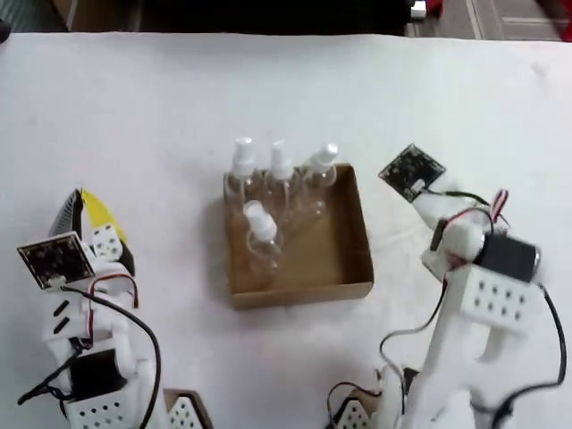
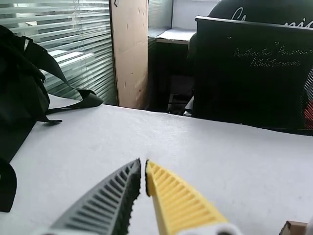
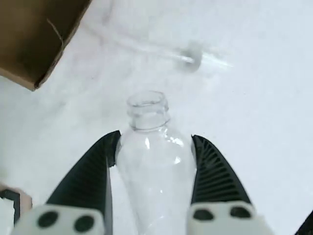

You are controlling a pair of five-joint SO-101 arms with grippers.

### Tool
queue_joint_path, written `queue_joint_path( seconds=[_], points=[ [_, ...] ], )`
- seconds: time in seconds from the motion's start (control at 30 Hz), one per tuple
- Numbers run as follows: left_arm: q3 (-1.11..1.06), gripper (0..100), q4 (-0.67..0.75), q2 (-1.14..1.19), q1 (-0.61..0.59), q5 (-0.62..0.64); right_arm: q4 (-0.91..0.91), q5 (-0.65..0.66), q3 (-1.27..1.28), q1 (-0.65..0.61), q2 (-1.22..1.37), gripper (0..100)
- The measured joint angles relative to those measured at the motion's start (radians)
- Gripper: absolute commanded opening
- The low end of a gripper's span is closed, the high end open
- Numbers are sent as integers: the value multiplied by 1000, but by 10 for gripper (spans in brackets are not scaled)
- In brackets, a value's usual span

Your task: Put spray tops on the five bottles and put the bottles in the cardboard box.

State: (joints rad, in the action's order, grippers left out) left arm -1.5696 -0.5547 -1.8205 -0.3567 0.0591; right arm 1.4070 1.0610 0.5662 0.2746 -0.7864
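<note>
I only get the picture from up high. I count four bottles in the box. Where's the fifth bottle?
Observer: The right tool has it. The fifth bottle is clamped between its black fingers.
Operator: Is its lid on yet?
Observer: No, its neck is open. A spray top with its tube lies on the table past the bottle.
Operator: Is the other arm holding anything?
Observer: No. The left tool is shut, with nothing in it.
</note>
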Motion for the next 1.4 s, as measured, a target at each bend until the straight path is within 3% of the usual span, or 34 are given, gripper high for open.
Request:
queue_joint_path(
  seconds=[0.13, 0.33, 0.63, 0.77, 0.9, 1.0, 1.27, 1.4],
  points=[
    [0, 24, 0, 0, 0, 0, 0, -132, -2, -48, -104, 17],
    [2, 24, -11, 0, 0, 0, -86, -460, -2, -149, -224, 16],
    [183, 24, -256, 0, 0, 0, -149, -856, -187, -488, -410, 15],
    [232, 24, -311, -3, 0, 0, -149, -899, -281, -654, -413, 16],
    [233, 24, -311, -5, 0, 0, -155, -928, -219, -678, -410, 16],
    [233, 24, -311, -3, 0, 0, -224, -982, -58, -684, -423, 16],
    [219, 24, -285, -9, 0, 0, -578, -962, 466, -686, -753, 15],
    [178, 24, -232, -3, 0, 0, -672, -962, 692, -692, -861, 16]
  ],
)
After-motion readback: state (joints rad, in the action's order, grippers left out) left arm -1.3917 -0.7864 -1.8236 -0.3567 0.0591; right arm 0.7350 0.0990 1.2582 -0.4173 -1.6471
